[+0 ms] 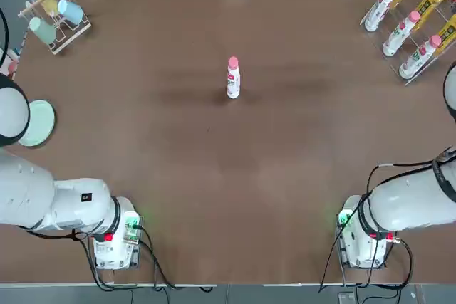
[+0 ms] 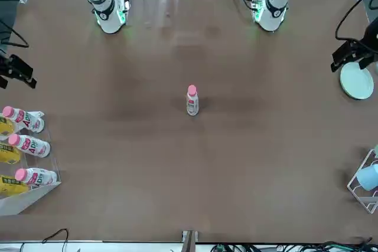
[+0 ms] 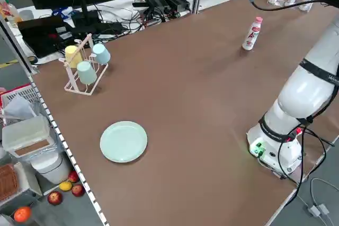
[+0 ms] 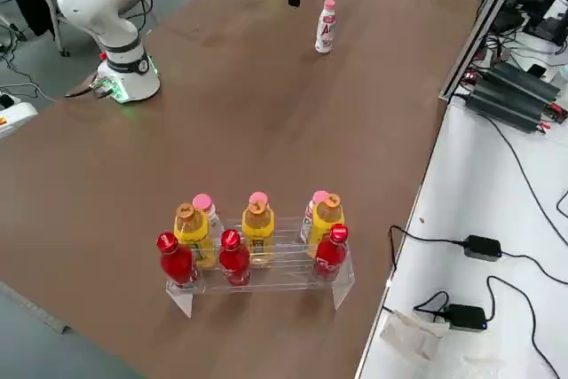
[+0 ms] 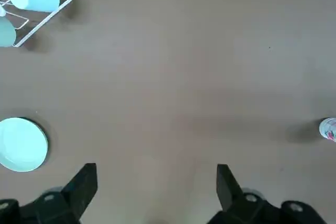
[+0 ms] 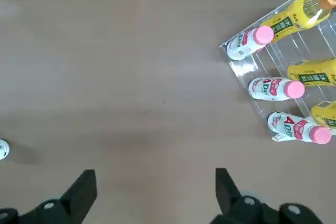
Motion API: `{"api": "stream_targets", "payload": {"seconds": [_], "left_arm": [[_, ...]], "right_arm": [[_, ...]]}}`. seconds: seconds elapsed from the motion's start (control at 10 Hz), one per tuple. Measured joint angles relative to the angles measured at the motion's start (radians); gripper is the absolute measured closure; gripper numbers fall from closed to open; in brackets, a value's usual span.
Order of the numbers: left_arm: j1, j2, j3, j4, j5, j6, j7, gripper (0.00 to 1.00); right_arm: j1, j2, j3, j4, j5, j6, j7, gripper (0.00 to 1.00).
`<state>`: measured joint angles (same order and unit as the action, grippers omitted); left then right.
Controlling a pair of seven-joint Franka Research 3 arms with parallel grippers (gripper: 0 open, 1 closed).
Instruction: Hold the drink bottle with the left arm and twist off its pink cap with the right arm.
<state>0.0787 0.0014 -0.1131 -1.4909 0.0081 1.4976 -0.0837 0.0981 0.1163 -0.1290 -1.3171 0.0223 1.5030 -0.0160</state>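
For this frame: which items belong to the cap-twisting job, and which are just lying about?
Job: drink bottle, standing mid-table; pink cap, on it; left hand, open; right hand, open.

Lying about: bottle rack, cup rack, green plate.

Drink bottle [image 1: 233,79] upright at table [image 1: 214,176] centre

"AD" on racked bottles' labels [image 6: 277,86]
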Motion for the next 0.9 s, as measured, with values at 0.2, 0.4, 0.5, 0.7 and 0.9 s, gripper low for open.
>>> {"api": "stream_targets", "payload": {"seconds": [0.2,0.4,0.5,0.7,0.9], "left_arm": [[-0.001,0.006,-0.004,0.000,-0.051,-0.002,0.010,0.00],[-0.004,0.018,-0.005,0.000,-0.105,-0.004,0.051,0.00],[-0.006,0.030,-0.011,0.000,-0.128,-0.004,0.062,0.00],[-0.009,0.053,-0.050,0.000,-0.139,-0.001,0.066,0.01],[-0.012,0.067,-0.089,0.001,-0.147,0.012,0.067,0.02]], "right_arm": [[0.000,0.000,0.000,0.000,0.000,0.000,0.000,0.00],[0.000,0.000,-0.001,0.000,-0.001,0.000,0.000,0.00],[0.000,0.000,-0.001,0.000,-0.001,0.000,0.000,0.00],[-0.001,0.000,-0.001,0.000,-0.001,0.000,0.000,0.00],[-0.002,0.000,-0.002,-0.001,-0.001,0.000,0.000,0.00]]}}
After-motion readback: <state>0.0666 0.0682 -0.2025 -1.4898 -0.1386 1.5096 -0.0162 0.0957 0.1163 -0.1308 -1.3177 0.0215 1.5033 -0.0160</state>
